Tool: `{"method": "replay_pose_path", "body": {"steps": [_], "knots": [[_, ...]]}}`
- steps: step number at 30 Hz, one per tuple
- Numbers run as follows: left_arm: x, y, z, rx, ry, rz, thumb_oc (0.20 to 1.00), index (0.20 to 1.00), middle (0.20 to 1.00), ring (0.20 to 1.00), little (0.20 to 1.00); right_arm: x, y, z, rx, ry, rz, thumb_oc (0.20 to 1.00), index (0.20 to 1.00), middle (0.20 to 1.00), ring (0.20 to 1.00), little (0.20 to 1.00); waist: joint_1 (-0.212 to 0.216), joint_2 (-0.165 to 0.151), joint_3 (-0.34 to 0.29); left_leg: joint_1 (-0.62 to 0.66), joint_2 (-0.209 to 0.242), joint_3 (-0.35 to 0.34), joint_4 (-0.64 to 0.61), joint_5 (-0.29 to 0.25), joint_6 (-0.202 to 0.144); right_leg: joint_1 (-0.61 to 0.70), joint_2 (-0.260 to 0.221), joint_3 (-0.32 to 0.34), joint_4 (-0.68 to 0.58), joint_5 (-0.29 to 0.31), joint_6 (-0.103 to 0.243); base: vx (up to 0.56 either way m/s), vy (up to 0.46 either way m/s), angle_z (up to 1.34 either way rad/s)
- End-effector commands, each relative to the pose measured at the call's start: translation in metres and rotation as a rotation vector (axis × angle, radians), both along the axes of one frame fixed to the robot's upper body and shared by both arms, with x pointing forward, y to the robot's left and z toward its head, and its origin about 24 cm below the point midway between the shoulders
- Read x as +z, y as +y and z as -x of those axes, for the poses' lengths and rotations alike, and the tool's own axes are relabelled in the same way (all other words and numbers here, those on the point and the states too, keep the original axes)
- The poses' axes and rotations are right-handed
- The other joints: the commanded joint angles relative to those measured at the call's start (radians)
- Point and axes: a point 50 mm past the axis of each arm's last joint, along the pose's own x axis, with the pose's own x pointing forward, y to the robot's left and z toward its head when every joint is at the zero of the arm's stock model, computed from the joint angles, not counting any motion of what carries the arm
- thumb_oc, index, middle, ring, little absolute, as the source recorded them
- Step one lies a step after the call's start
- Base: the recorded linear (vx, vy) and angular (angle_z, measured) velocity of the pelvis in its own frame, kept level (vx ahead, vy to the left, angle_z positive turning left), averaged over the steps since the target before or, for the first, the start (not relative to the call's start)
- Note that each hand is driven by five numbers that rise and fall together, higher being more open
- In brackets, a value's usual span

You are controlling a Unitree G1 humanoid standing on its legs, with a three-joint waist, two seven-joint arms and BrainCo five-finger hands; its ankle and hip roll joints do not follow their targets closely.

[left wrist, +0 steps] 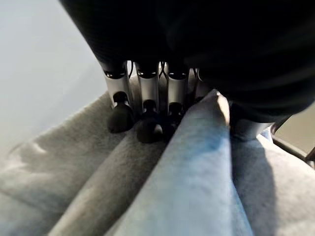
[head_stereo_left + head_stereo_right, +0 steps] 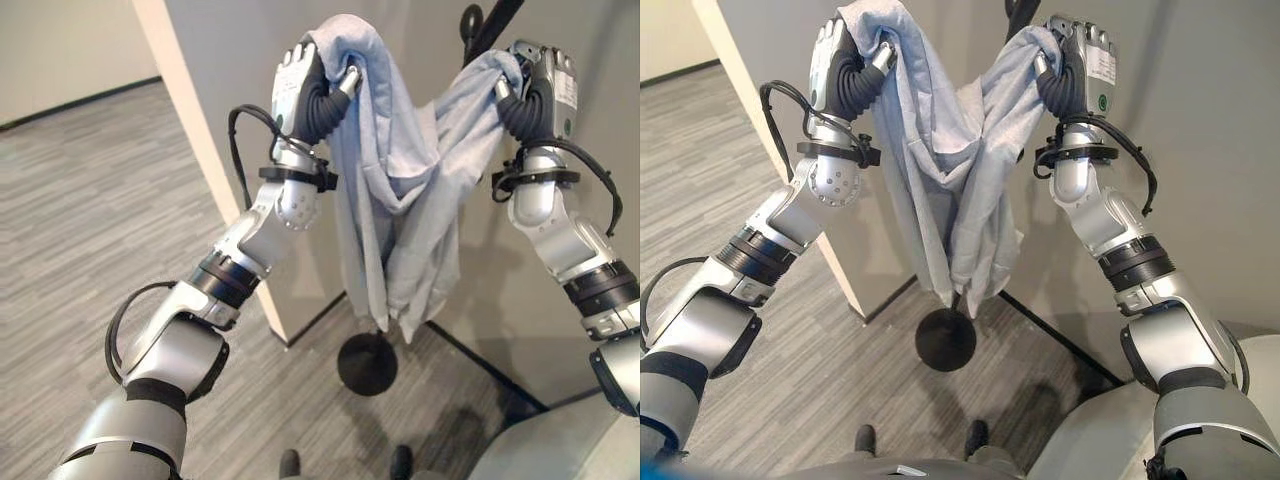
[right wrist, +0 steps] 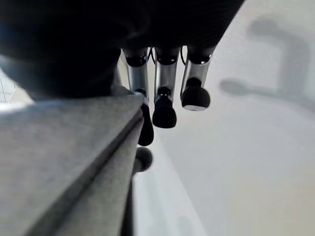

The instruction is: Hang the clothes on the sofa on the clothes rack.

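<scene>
A light grey-blue garment (image 2: 400, 190) hangs in the air, stretched between my two raised hands and drooping in folds below them. My left hand (image 2: 305, 90) is shut on one top edge; its fingers (image 1: 147, 108) press into the cloth (image 1: 197, 172). My right hand (image 2: 540, 85) is shut on the other top edge (image 3: 64, 162), with the fingers (image 3: 165, 105) curled over it. The black clothes rack stands just behind the garment: its upper end (image 2: 480, 25) shows between my hands and its round base (image 2: 367, 363) sits on the floor below the cloth.
A cream wall corner (image 2: 200, 150) juts out behind my left arm, and a grey wall (image 2: 600, 30) backs the rack. Grey plank floor (image 2: 80, 200) spreads to the left. A pale rounded surface (image 2: 1090, 440) lies at the lower right.
</scene>
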Motion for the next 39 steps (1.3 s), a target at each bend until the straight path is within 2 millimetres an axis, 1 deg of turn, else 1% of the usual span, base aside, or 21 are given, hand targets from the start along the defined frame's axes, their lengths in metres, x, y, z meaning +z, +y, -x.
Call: {"method": "replay_pose_path", "body": {"steps": [1, 6, 7, 10, 12, 13, 14, 15, 18, 20, 23, 26, 30, 34, 38, 39], "knots": [[0.020, 0.009, -0.002, 0.025, -0.061, -0.001, 0.200, 0.200, 0.200, 0.200, 0.200, 0.013, -0.009, 0.004, -0.037, -0.073, -0.019, 0.200, 0.200, 0.200, 0.200, 0.200, 0.015, -0.002, -0.114, -0.023, -0.055, 0.050, -0.001, -0.059, 0.009, -0.001, -0.007, 0.052, 0.013, -0.069, 0.107, 0.04, 0.031, -0.02], [0.015, 0.013, -0.002, 0.039, -0.046, 0.003, 0.200, 0.200, 0.200, 0.200, 0.200, 0.005, -0.005, 0.005, -0.020, -0.062, -0.032, 0.200, 0.200, 0.200, 0.200, 0.200, 0.018, 0.004, -0.122, 0.004, -0.050, 0.060, -0.001, -0.073, 0.005, 0.013, -0.017, 0.046, 0.013, -0.070, 0.109, 0.05, 0.040, -0.04], [0.014, 0.017, -0.001, 0.048, -0.052, 0.007, 0.200, 0.200, 0.200, 0.200, 0.200, 0.001, -0.005, 0.008, -0.015, -0.066, -0.042, 0.200, 0.200, 0.200, 0.200, 0.200, 0.018, 0.006, -0.123, 0.012, -0.047, 0.063, -0.001, -0.077, 0.006, 0.018, -0.019, 0.046, 0.013, -0.070, 0.111, 0.05, 0.040, -0.04], [0.012, 0.022, 0.001, 0.064, -0.059, 0.008, 0.200, 0.200, 0.200, 0.200, 0.200, -0.001, -0.004, 0.014, 0.000, -0.086, -0.049, 0.200, 0.200, 0.200, 0.200, 0.200, 0.017, 0.007, -0.124, 0.021, -0.044, 0.066, -0.001, -0.083, 0.007, 0.022, -0.022, 0.049, 0.013, -0.071, 0.113, 0.06, 0.027, -0.04], [0.013, 0.028, 0.002, 0.082, -0.066, 0.001, 0.200, 0.200, 0.200, 0.200, 0.200, 0.002, 0.001, 0.021, 0.035, -0.112, -0.018, 0.200, 0.200, 0.200, 0.200, 0.200, 0.015, 0.007, -0.123, 0.027, -0.043, 0.070, -0.001, -0.087, 0.008, 0.024, -0.026, 0.050, 0.013, -0.071, 0.116, 0.06, 0.034, -0.07], [0.013, 0.032, 0.003, 0.095, -0.069, 0.003, 0.200, 0.200, 0.200, 0.200, 0.200, 0.007, 0.008, 0.028, 0.074, -0.135, 0.013, 0.200, 0.200, 0.200, 0.200, 0.200, 0.014, 0.005, -0.123, 0.030, -0.042, 0.073, -0.001, -0.090, 0.009, 0.025, -0.027, 0.051, 0.013, -0.071, 0.117, 0.04, 0.024, -0.10], [0.013, 0.032, 0.003, 0.095, -0.069, 0.003, 0.200, 0.200, 0.200, 0.200, 0.200, 0.007, 0.008, 0.028, 0.073, -0.135, 0.013, 0.200, 0.200, 0.200, 0.200, 0.200, 0.014, 0.005, -0.123, 0.030, -0.042, 0.073, -0.001, -0.090, 0.009, 0.025, -0.027, 0.051, 0.013, -0.071, 0.117, 0.04, 0.029, -0.13], [0.014, 0.034, 0.003, 0.098, -0.075, 0.003, 0.200, 0.200, 0.200, 0.200, 0.200, 0.011, 0.014, 0.034, 0.116, -0.159, 0.031, 0.200, 0.200, 0.200, 0.200, 0.200, 0.012, 0.003, -0.122, 0.030, -0.042, 0.075, -0.001, -0.091, 0.009, 0.023, -0.029, 0.053, 0.013, -0.070, 0.119, 0.03, 0.024, -0.11], [0.018, 0.040, 0.006, 0.111, -0.094, 0.007, 0.200, 0.200, 0.200, 0.200, 0.200, 0.017, 0.021, 0.045, 0.170, -0.203, 0.062, 0.200, 0.200, 0.200, 0.200, 0.200, 0.009, 0.002, -0.124, 0.031, -0.042, 0.082, -0.001, -0.093, 0.010, 0.018, -0.032, 0.058, 0.013, -0.068, 0.122, 0.03, 0.033, -0.08], [0.021, 0.046, 0.007, 0.137, -0.110, -0.006, 0.200, 0.200, 0.200, 0.200, 0.200, 0.017, 0.026, 0.056, 0.206, -0.227, 0.097, 0.200, 0.200, 0.200, 0.200, 0.200, 0.003, 0.001, -0.125, 0.031, -0.040, 0.087, -0.001, -0.097, 0.012, 0.014, -0.034, 0.062, 0.013, -0.065, 0.126, 0.03, 0.037, -0.09], [0.022, 0.052, 0.009, 0.160, -0.123, -0.006, 0.200, 0.200, 0.200, 0.200, 0.200, 0.016, 0.024, 0.060, 0.204, -0.241, 0.100, 0.200, 0.200, 0.200, 0.200, 0.200, 0.001, -0.001, -0.126, 0.034, -0.040, 0.092, -0.001, -0.101, 0.015, 0.012, -0.036, 0.066, 0.013, -0.064, 0.128, 0.03, 0.034, -0.03], [0.025, 0.058, 0.011, 0.183, -0.139, -0.005, 0.200, 0.200, 0.200, 0.200, 0.200, 0.019, 0.022, 0.068, 0.188, -0.289, 0.117, 0.200, 0.200, 0.200, 0.200, 0.200, -0.005, -0.004, -0.128, 0.042, -0.040, 0.100, -0.001, -0.108, 0.019, 0.010, -0.039, 0.070, 0.013, -0.062, 0.131, 0.05, 0.044, -0.13], [0.027, 0.060, 0.011, 0.190, -0.147, 0.004, 0.200, 0.200, 0.200, 0.200, 0.200, 0.020, 0.018, 0.071, 0.166, -0.313, 0.107, 0.200, 0.200, 0.200, 0.200, 0.200, -0.009, -0.006, -0.131, 0.046, -0.041, 0.105, -0.001, -0.113, 0.021, 0.009, -0.040, 0.072, 0.013, -0.061, 0.133, 0.03, 0.029, -0.08], [0.027, 0.064, 0.013, 0.200, -0.152, 0.010, 0.200, 0.200, 0.200, 0.200, 0.200, 0.015, 0.006, 0.073, 0.114, -0.314, 0.077, 0.200, 0.200, 0.200, 0.200, 0.200, -0.015, -0.005, -0.132, 0.052, -0.040, 0.110, -0.001, -0.118, 0.023, 0.009, -0.041, 0.074, 0.013, -0.060, 0.135, 0.03, 0.015, -0.01], [0.022, 0.069, 0.015, 0.218, -0.146, 0.016, 0.200, 0.200, 0.200, 0.200, 0.200, 0.004, -0.010, 0.074, 0.041, -0.300, 0.036, 0.200, 0.200, 0.200, 0.200, 0.200, -0.022, 0.001, -0.133, 0.060, -0.041, 0.116, -0.001, -0.123, 0.026, 0.011, -0.042, 0.078, 0.013, -0.063, 0.136, 0.03, 0.012, -0.01], [0.021, 0.071, 0.015, 0.226, -0.142, 0.015, 0.200, 0.200, 0.200, 0.200, 0.200, 0.001, -0.018, 0.075, -0.003, -0.301, 0.035, 0.200, 0.200, 0.200, 0.200, 0.200, -0.025, 0.003, -0.136, 0.064, -0.040, 0.118, -0.001, -0.127, 0.027, 0.013, -0.043, 0.079, 0.013, -0.066, 0.136, 0.05, 0.010, -0.10]]}}
